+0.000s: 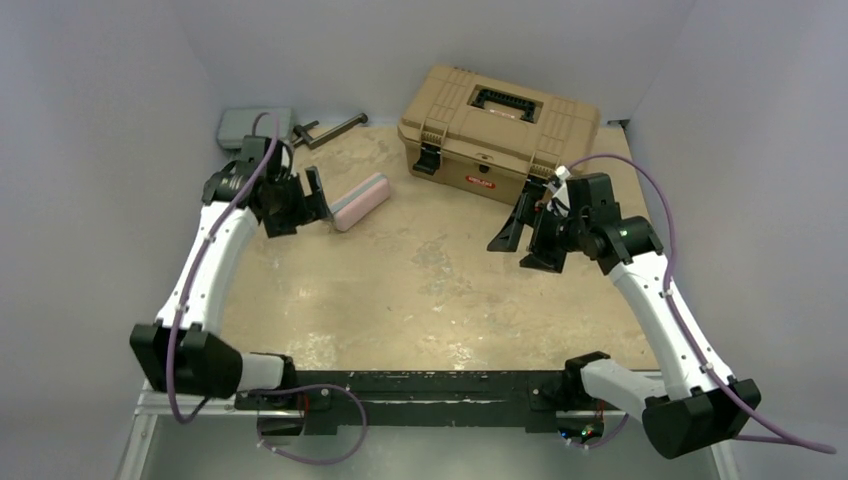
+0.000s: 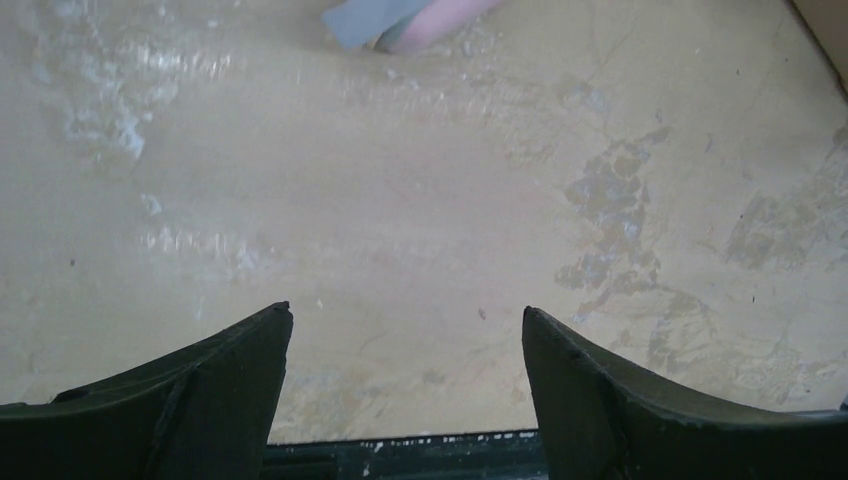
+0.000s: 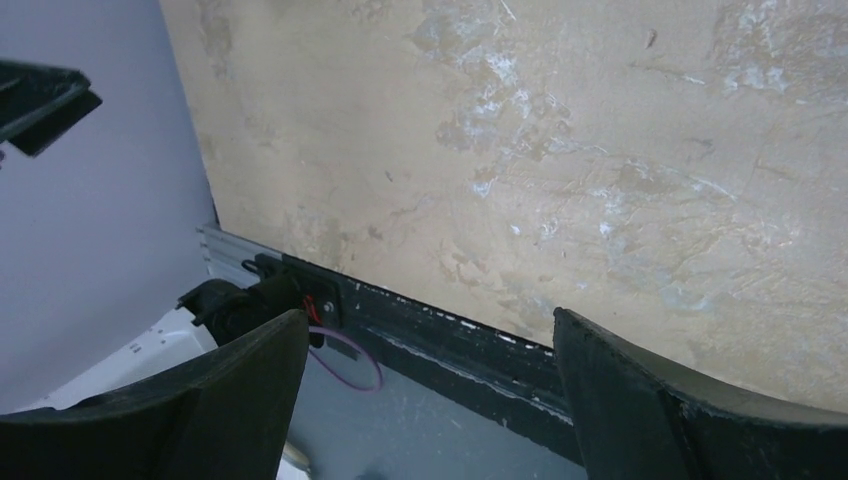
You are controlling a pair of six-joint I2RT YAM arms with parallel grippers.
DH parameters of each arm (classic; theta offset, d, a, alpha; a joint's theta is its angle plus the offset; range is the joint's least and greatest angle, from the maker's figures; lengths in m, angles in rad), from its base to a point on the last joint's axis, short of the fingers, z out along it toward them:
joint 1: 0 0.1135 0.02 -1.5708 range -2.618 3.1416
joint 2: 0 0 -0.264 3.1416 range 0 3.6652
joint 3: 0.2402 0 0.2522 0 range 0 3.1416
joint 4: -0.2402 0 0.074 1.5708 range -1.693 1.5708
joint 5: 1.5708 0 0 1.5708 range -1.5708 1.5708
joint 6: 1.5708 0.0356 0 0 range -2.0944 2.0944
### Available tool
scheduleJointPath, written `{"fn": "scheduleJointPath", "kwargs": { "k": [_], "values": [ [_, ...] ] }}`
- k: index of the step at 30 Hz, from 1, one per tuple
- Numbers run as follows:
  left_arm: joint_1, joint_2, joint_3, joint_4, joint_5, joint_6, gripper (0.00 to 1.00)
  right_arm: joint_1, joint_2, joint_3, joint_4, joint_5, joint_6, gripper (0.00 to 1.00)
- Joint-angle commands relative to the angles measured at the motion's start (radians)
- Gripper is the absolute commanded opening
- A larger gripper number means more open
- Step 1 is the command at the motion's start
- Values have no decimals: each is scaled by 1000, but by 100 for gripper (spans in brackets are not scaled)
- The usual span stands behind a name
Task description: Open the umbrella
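The right gripper hangs above the table, released, with nothing between its jaws. The left gripper is just beside the pink umbrella, also spread and empty. Farther back sits the tan toolbox, lid down.

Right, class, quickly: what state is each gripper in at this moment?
Left gripper: open, holding nothing.
Right gripper: open, holding nothing.
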Motion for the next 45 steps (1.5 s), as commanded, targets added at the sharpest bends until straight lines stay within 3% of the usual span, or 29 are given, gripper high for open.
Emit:
{"fn": "scheduleJointPath", "kwargs": {
  "k": [1,5,11,21,30,33,36,45],
  "values": [
    [-3,186,140,149,30,29,76,3,-26,95,6,-46,17,90],
    [-5,347,236,221,53,5,56,2,-25,162,-46,-23,21,90],
    [-5,582,428,249,85,16,44,2,-39,179,-109,27,51,90],
    [-44,742,436,273,158,27,42,2,-80,205,-138,72,131,90],
    [-252,607,237,336,219,25,41,3,-67,199,-114,74,150,89],
    [-256,501,185,375,140,1,45,1,-42,225,-109,65,142,90],
    [-189,508,267,337,59,-11,43,3,-27,245,-103,62,132,89],
    [-5,816,646,213,30,-83,41,3,-22,250,-118,25,127,90]
  ]
}}
